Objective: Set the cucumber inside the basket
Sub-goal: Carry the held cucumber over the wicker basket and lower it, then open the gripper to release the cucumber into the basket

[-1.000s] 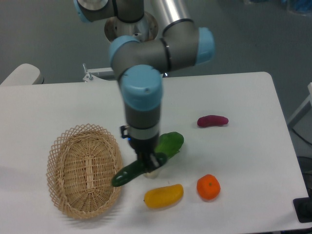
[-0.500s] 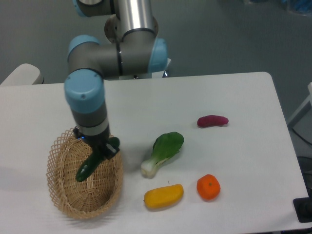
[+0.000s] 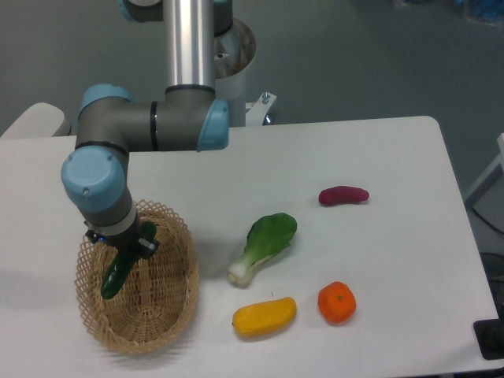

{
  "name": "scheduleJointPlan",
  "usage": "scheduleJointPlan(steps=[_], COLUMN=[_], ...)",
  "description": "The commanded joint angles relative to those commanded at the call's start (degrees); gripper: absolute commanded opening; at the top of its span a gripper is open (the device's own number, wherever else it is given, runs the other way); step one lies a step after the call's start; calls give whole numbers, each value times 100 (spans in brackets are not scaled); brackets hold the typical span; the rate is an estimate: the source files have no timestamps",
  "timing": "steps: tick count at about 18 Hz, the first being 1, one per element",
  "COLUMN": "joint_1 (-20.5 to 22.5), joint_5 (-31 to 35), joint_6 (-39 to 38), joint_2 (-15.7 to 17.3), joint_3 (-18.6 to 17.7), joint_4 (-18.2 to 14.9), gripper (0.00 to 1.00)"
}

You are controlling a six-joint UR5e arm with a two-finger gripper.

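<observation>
A: Describe the target object

B: The slim, dark green, glossy toy cucumber (image 3: 118,270) is elongated and slightly curved. It hangs tilted, lower end pointing down-left, upper end sticking out past the arm's two-finger gripper (image 3: 132,246). The jaws are pinching the cucumber near its upper end.

A: Where is it relative to the container?

B: Over the interior of the oval, shallow, tan woven wicker basket (image 3: 169,236), toward the basket's left half. I cannot tell whether the lower tip touches the woven floor. The basket's open lattice rim shows all round except where the arm covers the upper-left part.

A: Arm pose?

B: The grey-and-blue wrist section (image 3: 98,185) stands upright above the basket's upper-left edge, and a horizontal link runs right to the silver upright tube (image 3: 189,43).

A: Other items on the white table (image 3: 378,157)?

B: A leafy light-green bok choy with a white stem (image 3: 263,246) lies right of the basket, near it but apart, stem end pointing down-left. Below it is a yellow elongated fruit (image 3: 264,316), and just right of that a round orange fruit (image 3: 337,302), close but not touching. A dark purple-red oblong vegetable (image 3: 343,195) sits well apart toward the right.

A: Anything obstructing?

B: Inside the basket only the cucumber is visible; part of the basket floor is hidden behind the gripper and wrist. All loose items lie to the right of the basket, outside its rim
</observation>
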Motion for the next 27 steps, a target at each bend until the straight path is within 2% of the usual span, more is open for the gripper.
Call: scheduleJointPlan(steps=[4, 5, 6, 7, 8, 13, 20, 23, 27], joint_1=[-9, -9, -9, -9, -9, 0, 298, 596, 1290], joint_5=[0, 0, 0, 0, 52, 281, 281, 325, 290], joint_6=[18, 18, 26, 26, 26, 88, 192, 1069, 2677], joint_2=[-44, -44, -53, -53, -44, 44, 61, 96, 368], joint_3=[-44, -61, -62, -62, -62, 96, 1045, 1256, 1266], joint_4=[9, 17, 44, 114, 193, 229, 202, 193, 158], gripper=[27, 32, 47, 74, 98, 100, 100, 100, 100])
